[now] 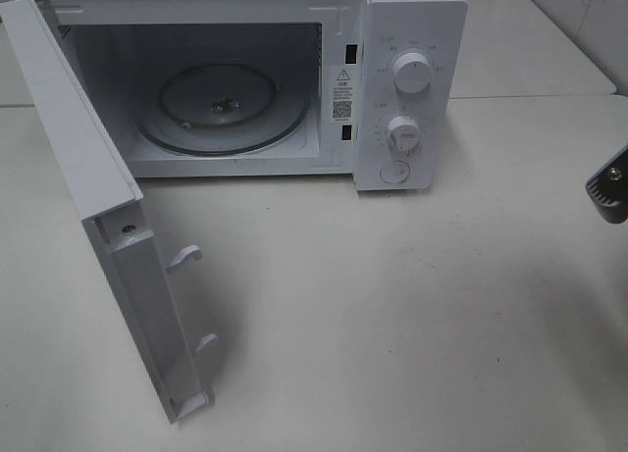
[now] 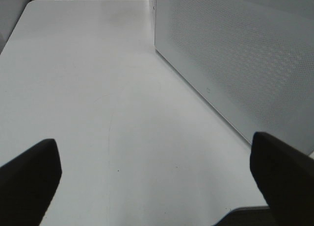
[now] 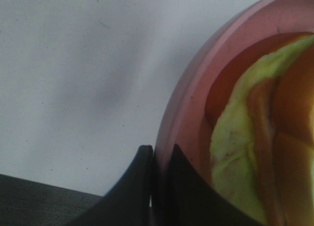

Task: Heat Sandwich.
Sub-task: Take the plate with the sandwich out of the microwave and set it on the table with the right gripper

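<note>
My right hand [image 3: 158,187] pinches the pink plate's rim [image 3: 179,113], sandwich [image 3: 255,152] aboard; next, carry it level into the open microwave [image 1: 235,89].

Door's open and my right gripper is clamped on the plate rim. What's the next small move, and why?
Probably lift the plate slightly and start carrying it toward the microwave. The right gripper is shut on the plate's rim with the sandwich on it, the door stands wide open, and the glass turntable inside is bare. The left gripper is open by the microwave's side, holding nothing.
</note>
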Action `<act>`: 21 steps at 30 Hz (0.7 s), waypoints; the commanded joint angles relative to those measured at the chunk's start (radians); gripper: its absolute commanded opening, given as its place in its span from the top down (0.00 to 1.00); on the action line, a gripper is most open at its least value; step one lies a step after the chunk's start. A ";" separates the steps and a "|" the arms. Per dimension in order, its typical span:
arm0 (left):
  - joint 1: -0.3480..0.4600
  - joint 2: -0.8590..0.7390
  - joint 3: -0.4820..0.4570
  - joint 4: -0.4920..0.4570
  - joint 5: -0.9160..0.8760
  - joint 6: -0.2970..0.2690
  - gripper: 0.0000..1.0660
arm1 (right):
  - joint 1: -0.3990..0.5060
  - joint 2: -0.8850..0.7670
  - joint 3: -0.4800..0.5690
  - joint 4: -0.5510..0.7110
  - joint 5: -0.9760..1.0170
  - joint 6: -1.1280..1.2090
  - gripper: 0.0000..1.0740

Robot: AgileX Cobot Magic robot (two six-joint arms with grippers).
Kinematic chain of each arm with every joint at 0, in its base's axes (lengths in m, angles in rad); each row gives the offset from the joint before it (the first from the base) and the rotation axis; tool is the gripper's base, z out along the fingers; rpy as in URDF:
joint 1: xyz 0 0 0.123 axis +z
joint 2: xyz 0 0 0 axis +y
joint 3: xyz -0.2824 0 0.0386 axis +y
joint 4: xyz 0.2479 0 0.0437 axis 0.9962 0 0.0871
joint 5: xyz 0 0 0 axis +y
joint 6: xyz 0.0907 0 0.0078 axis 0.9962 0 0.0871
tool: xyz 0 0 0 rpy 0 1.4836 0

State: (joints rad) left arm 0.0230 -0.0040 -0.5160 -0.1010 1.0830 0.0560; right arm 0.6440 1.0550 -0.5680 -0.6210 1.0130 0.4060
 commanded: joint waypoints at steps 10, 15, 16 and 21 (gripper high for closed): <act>-0.001 -0.017 0.001 -0.003 -0.009 -0.002 0.08 | 0.002 0.024 -0.004 -0.052 0.033 0.132 0.99; -0.001 -0.017 0.001 -0.003 -0.009 -0.002 0.08 | 0.002 0.087 -0.009 -0.053 0.012 0.155 0.99; -0.001 -0.017 0.001 -0.003 -0.009 -0.002 0.08 | 0.002 0.105 -0.009 -0.053 -0.006 0.174 0.99; -0.001 -0.017 0.001 -0.003 -0.009 -0.002 0.08 | 0.002 0.141 -0.009 -0.058 -0.036 0.209 0.99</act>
State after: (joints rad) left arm 0.0230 -0.0040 -0.5160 -0.1010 1.0830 0.0560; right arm 0.6440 1.1930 -0.5680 -0.6390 0.9740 0.6050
